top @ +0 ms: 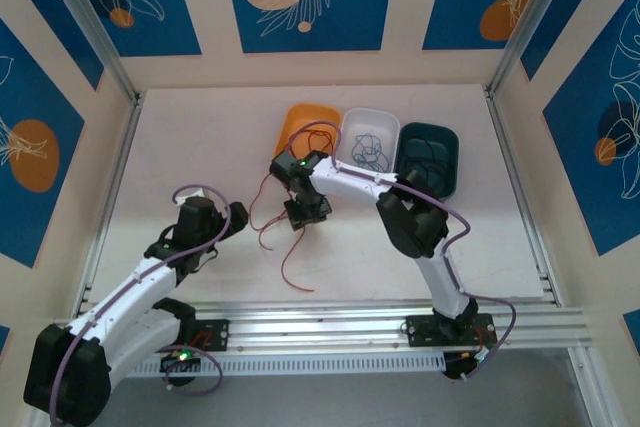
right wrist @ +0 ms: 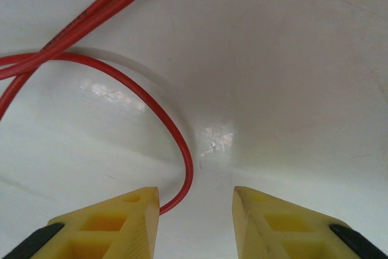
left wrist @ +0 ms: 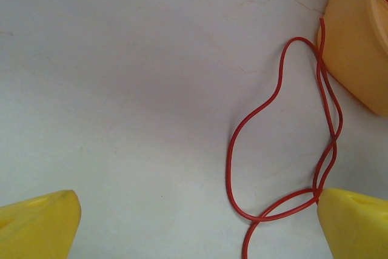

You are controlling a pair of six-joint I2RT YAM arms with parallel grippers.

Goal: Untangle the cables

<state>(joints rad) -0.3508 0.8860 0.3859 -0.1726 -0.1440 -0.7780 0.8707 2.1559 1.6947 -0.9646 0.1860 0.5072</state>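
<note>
Both pincers are released: the left pincer [left wrist: 197,201] wide above the surface [left wrist: 121,89], the right pincer [right wrist: 195,195] half-parted beside the red cable [right wrist: 182,144] trailing from the orange bin [left wrist: 357,47]. Centre one strand between its fingers [right wrist: 109,228] before clenching.

Orange bin [top: 300,119], white bin [top: 375,116] — green bin [top: 430,133]

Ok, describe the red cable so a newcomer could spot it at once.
At the far middle of the white table stand three trays in a row, the orange tray leftmost. The red cable trails from it toward the near edge in loose loops. It is red and out on the table, while the dark blue cable lies coiled inside the white tray.
</note>
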